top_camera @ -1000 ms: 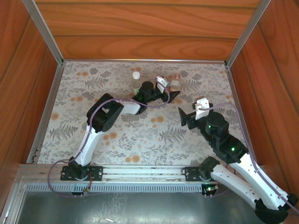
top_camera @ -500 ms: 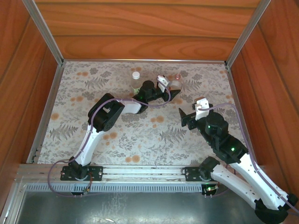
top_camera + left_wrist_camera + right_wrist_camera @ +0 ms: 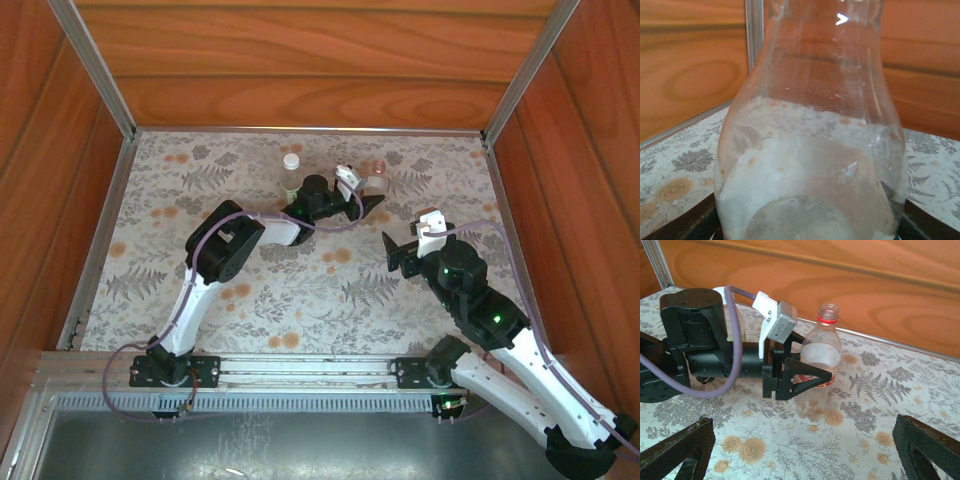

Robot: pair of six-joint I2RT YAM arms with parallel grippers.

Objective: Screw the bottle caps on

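The left hand [image 3: 821,377] straddled an open-mouthed bottle [image 3: 822,340] standing upright on the floral surface [image 3: 875,405], with one finger on each side of its lower body. Whether they were pressing it could not be told. The right hand [image 3: 805,455] hung wide open, apart from that bottle on its near side. A white-capped bottle [image 3: 291,170] stood just beside the left hand's wrist.
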